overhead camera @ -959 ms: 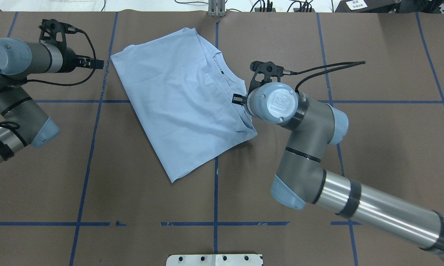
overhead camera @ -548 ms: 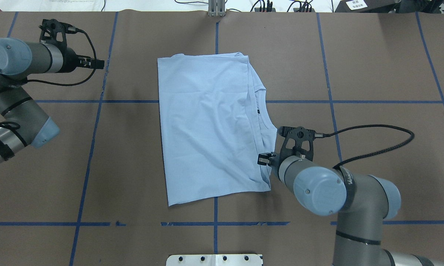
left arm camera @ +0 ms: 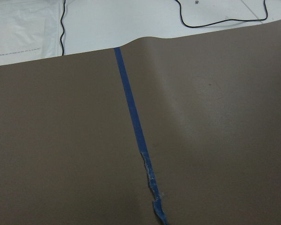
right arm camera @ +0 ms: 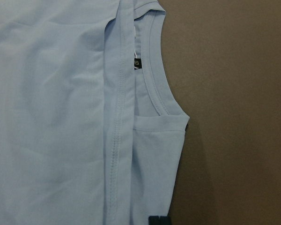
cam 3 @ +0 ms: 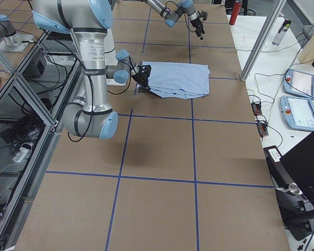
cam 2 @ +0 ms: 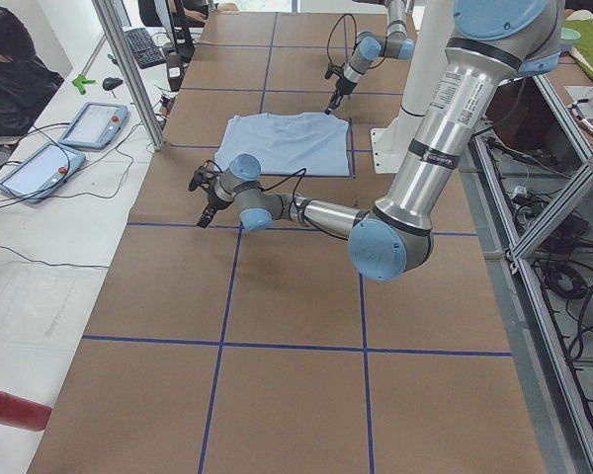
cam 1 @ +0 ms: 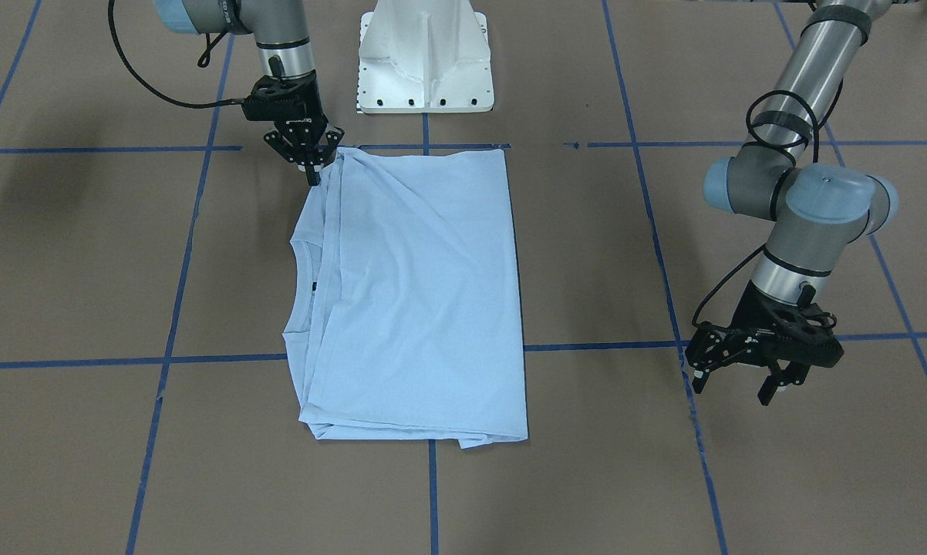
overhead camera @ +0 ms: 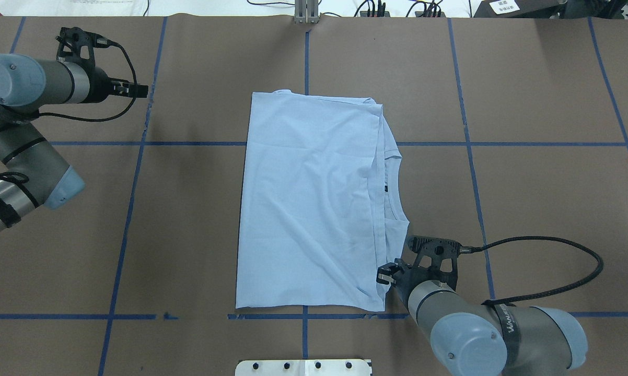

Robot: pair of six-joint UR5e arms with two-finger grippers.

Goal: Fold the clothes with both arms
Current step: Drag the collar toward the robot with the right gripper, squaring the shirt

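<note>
- Two arms in shot, and only one is on the cloth: the right gripper (cam 1: pixel 311 163) has its fingers pinched together on the edge of the T-shirt (overhead camera: pixel 309 203), at the corner nearest the white pedestal base (cam 1: pixel 425 54).
- The light blue shirt lies folded lengthwise, flat in the middle of the brown table (overhead camera: pixel 188 235), with its ribbed collar (right arm camera: pixel 155 70) and dark neck label (right arm camera: pixel 136 63) towards the robot's right.
- Over on the other side, the left gripper (cam 1: pixel 732 389) hovers over bare table, fingers spread, well apart from the shirt.

Left arm (overhead camera: pixel 42 86), right arm (overhead camera: pixel 533 334) — silver-grey tubes, pale blue joint caps with small screws, black bands, black cables.
</note>
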